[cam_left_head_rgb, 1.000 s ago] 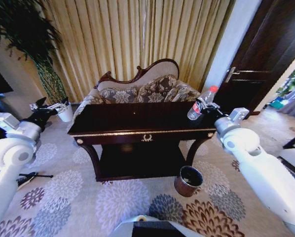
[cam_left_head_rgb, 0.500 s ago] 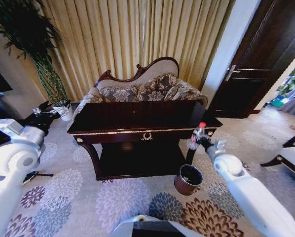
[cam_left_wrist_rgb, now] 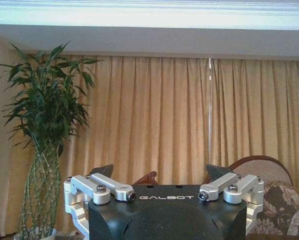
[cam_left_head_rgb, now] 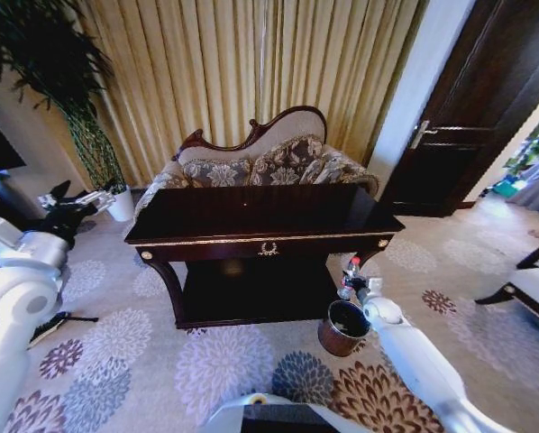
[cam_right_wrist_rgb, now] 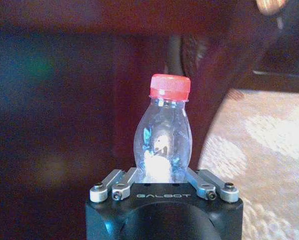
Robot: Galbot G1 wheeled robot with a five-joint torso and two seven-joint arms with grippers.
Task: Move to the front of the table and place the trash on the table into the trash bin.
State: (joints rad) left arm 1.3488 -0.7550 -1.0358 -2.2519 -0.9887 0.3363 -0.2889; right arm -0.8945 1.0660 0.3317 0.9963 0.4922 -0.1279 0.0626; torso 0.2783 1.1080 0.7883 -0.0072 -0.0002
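Gripping a red-capped clear bottle, right hand hangs just above the trash bin.

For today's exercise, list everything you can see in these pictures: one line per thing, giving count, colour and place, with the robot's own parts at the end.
table: one, dark brown with gold trim, centre of the room, in front of the sofa.
plastic bottle: one, clear with a red cap, held just above the trash bin.
trash bin: one, reddish-brown, on the carpet by the table's right leg.
sofa: one, patterned grey with a dark wood frame, behind the table.
curtains: gold, along the back wall.
plant: one, green, in a white pot, left corner.
door: one, dark brown, right.
carpet: grey with floral motifs.
right gripper: one, black and silver, shut on the bottle.
left gripper: one, black and silver, open, raised at left.
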